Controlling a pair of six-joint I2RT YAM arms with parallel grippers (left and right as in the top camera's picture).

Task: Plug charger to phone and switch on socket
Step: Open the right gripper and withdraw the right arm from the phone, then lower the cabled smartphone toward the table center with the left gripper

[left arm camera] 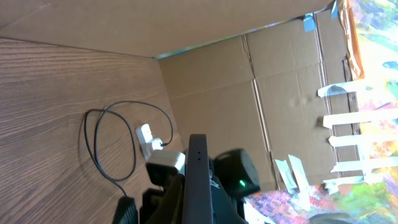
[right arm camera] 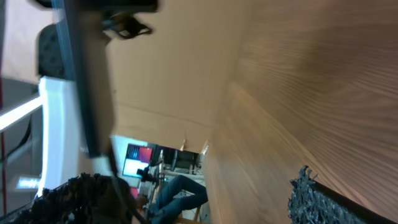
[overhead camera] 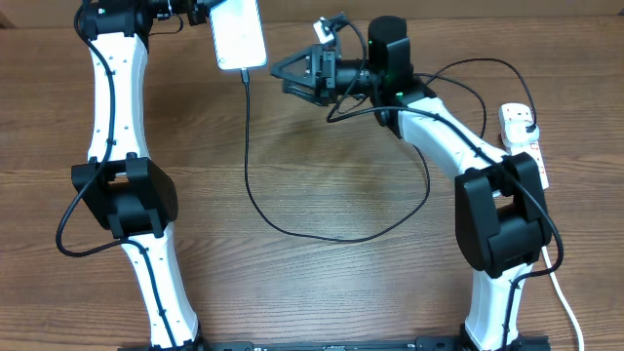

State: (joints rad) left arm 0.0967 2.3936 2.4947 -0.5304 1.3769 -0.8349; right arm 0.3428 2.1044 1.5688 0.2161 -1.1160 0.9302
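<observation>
My left gripper (overhead camera: 207,12) is shut on the phone (overhead camera: 239,34) and holds it off the table at the far edge, its lit pale screen facing up. The charger cable (overhead camera: 246,146) meets the phone's bottom edge, where its tip looks plugged in, loops over the table and runs to the white socket strip (overhead camera: 520,132) at the right. My right gripper (overhead camera: 290,78) is open and empty, just right of the phone's bottom end. In the right wrist view the phone (right arm camera: 87,81) is edge-on, with the cable (right arm camera: 113,167) leaving its lower end. In the left wrist view the phone (left arm camera: 198,180) is edge-on too.
A cardboard wall (left arm camera: 217,81) stands behind the table. The socket's white cord (overhead camera: 565,302) runs off the front right. The cable loop (left arm camera: 93,143) and the strip (left arm camera: 146,134) show in the left wrist view, beyond the right arm.
</observation>
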